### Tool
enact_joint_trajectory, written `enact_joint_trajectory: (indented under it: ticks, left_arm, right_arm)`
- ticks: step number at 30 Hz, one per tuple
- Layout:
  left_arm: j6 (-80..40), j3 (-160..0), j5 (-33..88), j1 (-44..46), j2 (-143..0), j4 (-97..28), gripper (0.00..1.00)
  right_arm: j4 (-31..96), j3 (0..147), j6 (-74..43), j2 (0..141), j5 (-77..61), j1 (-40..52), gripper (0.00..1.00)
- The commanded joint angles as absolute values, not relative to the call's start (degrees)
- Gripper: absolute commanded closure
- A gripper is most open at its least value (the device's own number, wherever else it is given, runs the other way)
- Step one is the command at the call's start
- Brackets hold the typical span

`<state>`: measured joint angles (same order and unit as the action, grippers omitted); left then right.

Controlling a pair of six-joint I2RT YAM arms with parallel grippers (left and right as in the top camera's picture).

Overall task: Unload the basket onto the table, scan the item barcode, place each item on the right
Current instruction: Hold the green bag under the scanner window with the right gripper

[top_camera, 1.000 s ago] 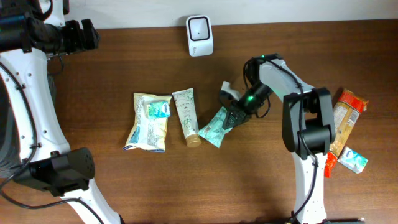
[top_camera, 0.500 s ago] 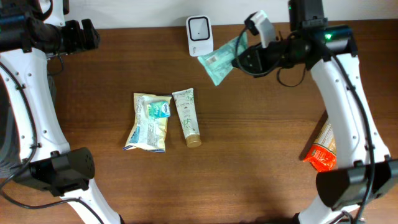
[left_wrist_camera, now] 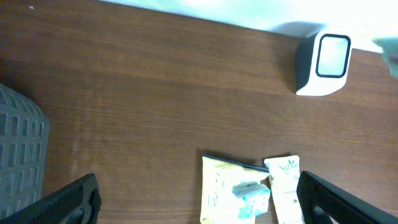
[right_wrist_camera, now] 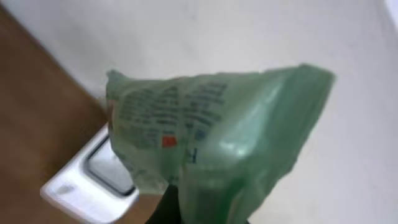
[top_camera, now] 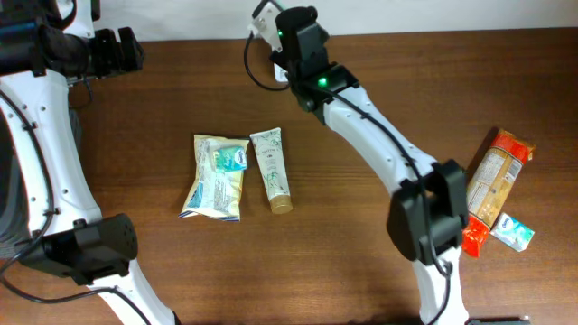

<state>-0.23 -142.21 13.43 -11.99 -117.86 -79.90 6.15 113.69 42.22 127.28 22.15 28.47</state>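
My right claw [top_camera: 291,32] is clamped on the bottom edge of the green pouch [right_wrist_camera: 211,134], which stands above my fingers. The white barcode scanner [right_wrist_camera: 93,177] sits below and to the left of it. I can't make out the barcode, so it may be facing away from the scanner window and give no read. The soft, glossy film could also buckle or glare, and my thin pinch could let the pouch slip. My left claw [left_wrist_camera: 205,208] hangs spread wide, holding nothing.
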Motion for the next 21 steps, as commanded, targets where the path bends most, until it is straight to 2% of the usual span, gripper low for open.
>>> enact_joint_trajectory:
  ticks: [1, 5, 21]
  left_arm:
    - [0.21, -142.32, 13.45, -12.16, -118.26, -79.88, 0.01]
    - [0.21, -142.32, 13.47, -12.16, -118.26, -79.88, 0.01]
    - [0.21, -142.32, 13.47, -12.16, -118.26, -79.88, 0.01]
  right_arm:
    - [-5.19, 114.56, 57.34, 131.83, 27.16, 27.27, 0.96]
    - [-13.65, 114.56, 63.64, 136.16, 27.11, 25.71, 0.96]
    - [-13.54, 114.56, 63.29, 137.91, 25.71, 25.36, 0.96]
